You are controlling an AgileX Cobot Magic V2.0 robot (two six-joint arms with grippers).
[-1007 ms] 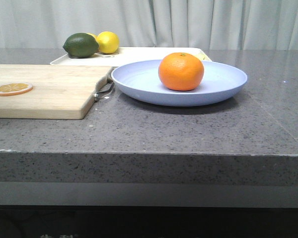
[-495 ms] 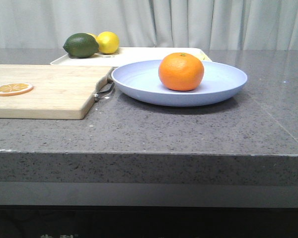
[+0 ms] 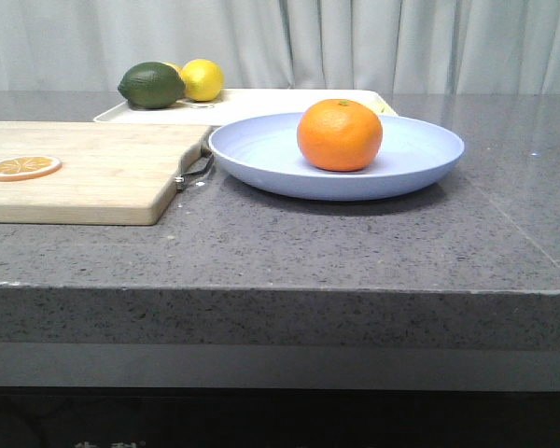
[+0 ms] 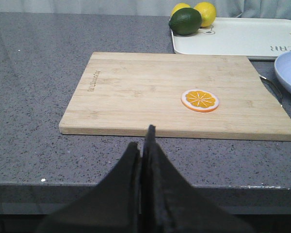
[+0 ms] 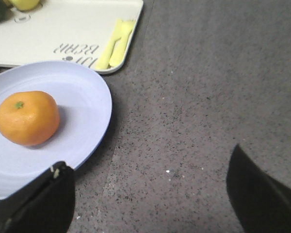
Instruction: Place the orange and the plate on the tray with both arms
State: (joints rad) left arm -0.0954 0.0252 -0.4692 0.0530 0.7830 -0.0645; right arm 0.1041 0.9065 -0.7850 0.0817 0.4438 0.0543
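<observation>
One orange (image 3: 340, 135) sits inside one pale-blue plate (image 3: 420, 159), a little off the plate's middle, its green stem spot facing up in the right wrist view. The plate rests on the grey speckled tabletop (image 3: 355, 243), just in front of the one cream-white tray (image 3: 289, 98); from the front its far rim overlaps the tray's near edge, and the right wrist view shows the two rims very close, though I cannot tell whether they touch.

Three fruits lie at the tray's far left corner: one dark green lime (image 3: 152, 85) and two yellow lemons, the nearer lemon (image 3: 203, 78) plain to see and the second lemon (image 4: 181, 8) mostly hidden behind the lime. Two pale yellow utensils (image 5: 115, 42) lie side by side near the tray's right edge, beside printed lettering.

One light wooden cutting board (image 3: 93, 173) lies left of the plate, its metal handle close to the plate's rim. One dried orange slice (image 3: 21, 167) rests flat on the board.

Two claws show, each only in its own wrist view. The left claw (image 4: 144, 145) hangs before the board's near edge, fingers pressed together with nothing between them. The right claw (image 5: 150, 187) is spread wide, one finger (image 5: 43, 199) over the plate's near rim, the other over bare tabletop.
</observation>
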